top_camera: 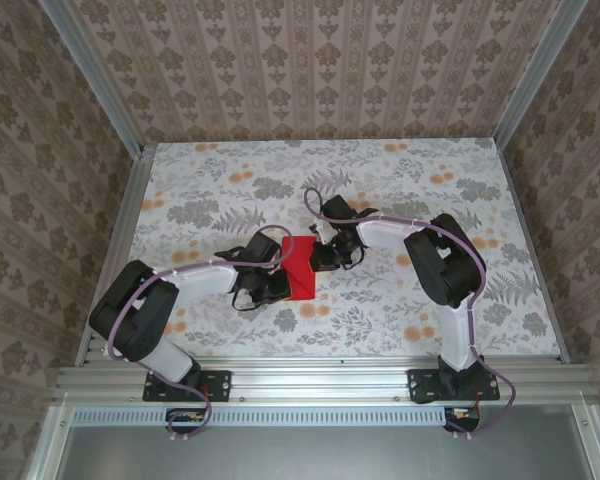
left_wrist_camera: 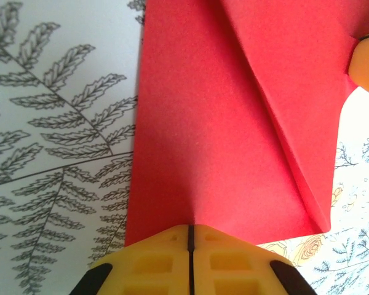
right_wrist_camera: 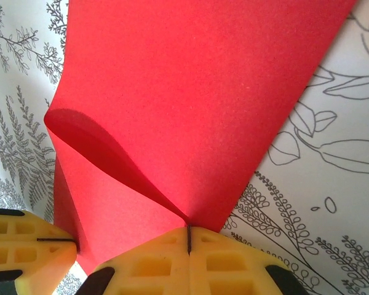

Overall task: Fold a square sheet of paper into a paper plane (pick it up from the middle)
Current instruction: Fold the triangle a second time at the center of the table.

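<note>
caught mid-fold over the middle of the floral counter [top_camera: 230, 190]: square sheet of paper [top_camera: 300, 265], partly creased, pinched at one edge by the left gripper [left_wrist_camera: 189, 230] and at the far side by the right gripper [right_wrist_camera: 189, 230], both clamped on it. likely best done by holding the sheet taut, matching edges before pressing, and flattening the loose curl before it sets a stray crease.

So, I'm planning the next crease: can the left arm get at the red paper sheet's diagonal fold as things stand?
Probably not yet: the left tool is shut on the near edge of the red paper sheet, and the right tool pinches it too. It would need to let go first.
</note>
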Controlling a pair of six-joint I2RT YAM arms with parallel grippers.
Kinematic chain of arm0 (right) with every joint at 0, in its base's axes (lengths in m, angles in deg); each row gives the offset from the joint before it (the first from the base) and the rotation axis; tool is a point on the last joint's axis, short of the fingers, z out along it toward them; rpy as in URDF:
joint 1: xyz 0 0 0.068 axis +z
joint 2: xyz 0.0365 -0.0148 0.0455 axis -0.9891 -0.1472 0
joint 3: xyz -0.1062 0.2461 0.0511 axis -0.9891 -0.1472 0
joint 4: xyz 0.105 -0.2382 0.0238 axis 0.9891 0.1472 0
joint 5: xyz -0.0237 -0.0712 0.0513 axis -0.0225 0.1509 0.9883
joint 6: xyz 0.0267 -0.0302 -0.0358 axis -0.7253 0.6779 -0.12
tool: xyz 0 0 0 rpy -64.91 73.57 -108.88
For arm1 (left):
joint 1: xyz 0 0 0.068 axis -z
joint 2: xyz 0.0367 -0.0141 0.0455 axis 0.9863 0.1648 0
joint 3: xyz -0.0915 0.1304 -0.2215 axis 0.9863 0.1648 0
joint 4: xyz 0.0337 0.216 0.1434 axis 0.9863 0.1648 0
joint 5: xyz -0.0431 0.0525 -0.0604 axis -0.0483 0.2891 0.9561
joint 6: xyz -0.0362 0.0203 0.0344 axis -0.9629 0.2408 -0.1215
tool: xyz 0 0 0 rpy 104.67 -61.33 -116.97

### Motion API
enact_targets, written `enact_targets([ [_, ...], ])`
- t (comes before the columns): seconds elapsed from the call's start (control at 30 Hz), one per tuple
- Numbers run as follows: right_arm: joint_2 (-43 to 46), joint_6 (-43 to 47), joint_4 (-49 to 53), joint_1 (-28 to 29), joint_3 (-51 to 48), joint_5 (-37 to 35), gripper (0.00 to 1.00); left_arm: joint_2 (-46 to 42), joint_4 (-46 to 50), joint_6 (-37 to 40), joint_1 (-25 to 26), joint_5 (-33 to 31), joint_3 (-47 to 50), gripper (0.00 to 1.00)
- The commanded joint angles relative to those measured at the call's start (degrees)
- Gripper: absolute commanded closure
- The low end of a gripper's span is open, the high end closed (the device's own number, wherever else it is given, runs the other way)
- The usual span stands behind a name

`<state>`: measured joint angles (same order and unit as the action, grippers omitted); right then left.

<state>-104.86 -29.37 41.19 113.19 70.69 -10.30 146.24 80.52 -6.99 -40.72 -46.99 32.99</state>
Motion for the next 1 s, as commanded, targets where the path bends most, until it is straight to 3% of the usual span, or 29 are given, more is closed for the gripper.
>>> enact_targets([
  [0.0,-2.22,0.97,2.18,-0.19,0.49,-2.06,0.94,-0.05,3.44,2.03,0.29,-1.35,-2.65,0.88],
  [0.2,-3.14,0.87,3.08,-0.11,0.07,-3.13,0.94,-3.61,-7.31,-1.46,0.37,3.37,-2.23,0.8],
  [0.5,-3.83,0.26,2.75,-0.02,-0.57,-3.14,0.94,0.17,-28.66,-12.03,3.81,6.01,5.1,0.88],
  [0.97,-4.21,-0.13,2.53,0.07,-0.74,-2.81,0.94,4.78,-27.97,-12.46,6.4,3.8,4.23,0.91],
])
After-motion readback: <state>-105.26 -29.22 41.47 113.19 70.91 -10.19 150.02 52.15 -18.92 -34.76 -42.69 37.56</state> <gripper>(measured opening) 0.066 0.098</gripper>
